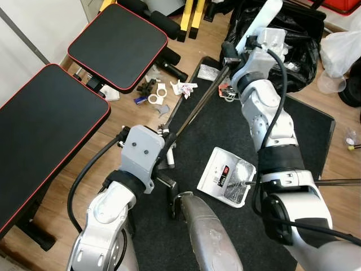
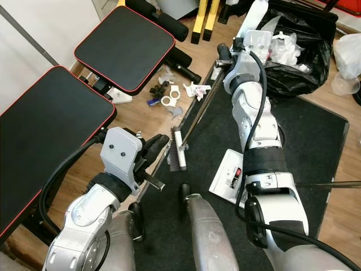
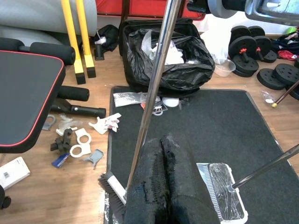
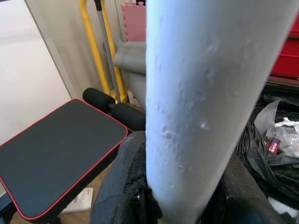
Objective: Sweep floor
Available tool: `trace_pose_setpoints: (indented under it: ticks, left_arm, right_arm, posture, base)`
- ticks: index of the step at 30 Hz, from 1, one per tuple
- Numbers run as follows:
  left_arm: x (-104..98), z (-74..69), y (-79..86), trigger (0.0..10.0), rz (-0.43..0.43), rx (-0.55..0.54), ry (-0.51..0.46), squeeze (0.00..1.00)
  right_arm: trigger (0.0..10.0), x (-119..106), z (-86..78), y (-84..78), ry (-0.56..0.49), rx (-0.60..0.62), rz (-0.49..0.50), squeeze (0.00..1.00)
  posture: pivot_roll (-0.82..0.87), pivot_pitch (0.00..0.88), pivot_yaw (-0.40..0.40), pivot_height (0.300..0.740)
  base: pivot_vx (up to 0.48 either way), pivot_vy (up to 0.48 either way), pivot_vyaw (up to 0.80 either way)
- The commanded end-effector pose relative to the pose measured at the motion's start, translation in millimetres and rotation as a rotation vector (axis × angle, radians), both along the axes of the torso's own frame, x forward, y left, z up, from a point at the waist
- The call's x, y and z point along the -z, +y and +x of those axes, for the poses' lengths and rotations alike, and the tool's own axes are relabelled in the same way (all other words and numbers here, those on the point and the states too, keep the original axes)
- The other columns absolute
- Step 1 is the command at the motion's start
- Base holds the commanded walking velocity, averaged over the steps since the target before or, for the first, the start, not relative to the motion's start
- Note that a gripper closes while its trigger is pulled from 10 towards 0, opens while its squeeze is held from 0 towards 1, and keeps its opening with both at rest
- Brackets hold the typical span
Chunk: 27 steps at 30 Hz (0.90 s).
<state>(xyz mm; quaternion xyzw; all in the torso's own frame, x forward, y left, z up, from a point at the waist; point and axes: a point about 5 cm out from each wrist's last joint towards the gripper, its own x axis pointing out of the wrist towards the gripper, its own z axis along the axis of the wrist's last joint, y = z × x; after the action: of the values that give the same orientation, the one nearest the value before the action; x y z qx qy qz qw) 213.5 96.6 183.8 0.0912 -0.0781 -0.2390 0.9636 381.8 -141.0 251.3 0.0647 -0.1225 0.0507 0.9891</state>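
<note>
While both grippers hold the broom (image 2: 192, 116), I judge it light and stiff, but its smooth metal pole could slip or turn between the fingers. My right gripper (image 1: 232, 60) is closed around the thick white top of the handle. My left gripper (image 2: 155, 148) grips the pole low, with the brush head (image 2: 178, 149) just beside its fingertips at the edge of the black mat (image 1: 299, 130). Beyond the left gripper, small litter (image 1: 158, 93) lies on the wooden floor (image 1: 127, 116). A dustpan (image 1: 227, 176) rests near my right forearm, and a trash bag (image 3: 173, 58) stands farther ahead.
</note>
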Motion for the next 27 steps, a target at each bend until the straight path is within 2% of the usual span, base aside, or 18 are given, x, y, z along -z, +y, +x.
trace_pose_setpoints:
  ticks: [1, 6, 11, 13, 16, 21, 25, 27]
  left_arm:
    - [1.9, -3.4, 0.5, 10.0, -0.023, -0.041, 0.016, 0.00]
    - [2.4, -3.0, 0.4, 10.0, -0.025, -0.036, 0.020, 0.00]
    - [3.1, -2.0, 0.1, 10.0, -0.026, -0.035, 0.022, 0.00]
    - [3.1, -2.0, 0.1, 10.0, -0.026, -0.035, 0.022, 0.00]
    - [3.6, -1.0, 0.0, 10.0, -0.027, -0.038, 0.021, 0.00]
    - [4.2, -0.1, -0.1, 10.0, -0.027, -0.038, 0.022, 0.00]
    - [4.5, 0.1, -0.3, 10.0, -0.028, -0.037, 0.021, 0.00]
    - [4.7, 0.2, -0.3, 10.0, -0.028, -0.037, 0.022, 0.00]
  right_arm:
    - [10.0, 7.9, -1.9, -11.5, 0.022, 0.059, -0.072, 0.00]
    - [10.0, 0.7, -3.6, -18.2, 0.008, 0.078, -0.070, 0.00]
    - [10.0, -15.2, -9.8, -24.6, 0.025, 0.080, 0.000, 0.00]
    - [10.0, -15.2, -9.8, -24.6, 0.025, 0.080, 0.000, 0.00]
    - [10.0, -24.2, -15.4, -29.8, 0.074, 0.072, 0.085, 0.00]
    - [10.0, -24.7, -16.7, -31.7, 0.116, 0.052, 0.155, 0.00]
    - [10.0, -26.3, -17.4, -30.4, 0.165, -0.003, 0.262, 0.00]
    - [10.0, -27.0, -17.9, -30.5, 0.173, -0.009, 0.277, 0.00]
  posture:
    - [-0.11, 0.419, -0.181, 0.740]
    - [-0.12, 0.415, -0.179, 0.740]
    - [-0.12, 0.410, -0.182, 0.740]
    - [-0.12, 0.410, -0.182, 0.740]
    - [-0.12, 0.404, -0.184, 0.740]
    - [-0.13, 0.397, -0.182, 0.740]
    - [-0.13, 0.389, -0.181, 0.740]
    - [-0.13, 0.389, -0.181, 0.740]
  base:
    - [0.000, 0.000, 0.00]
    - [0.000, 0.000, 0.00]
    - [0.000, 0.000, 0.00]
    - [0.000, 0.000, 0.00]
    - [0.000, 0.000, 0.00]
    - [0.000, 0.000, 0.00]
    - [0.000, 0.000, 0.00]
    - [0.000, 0.000, 0.00]
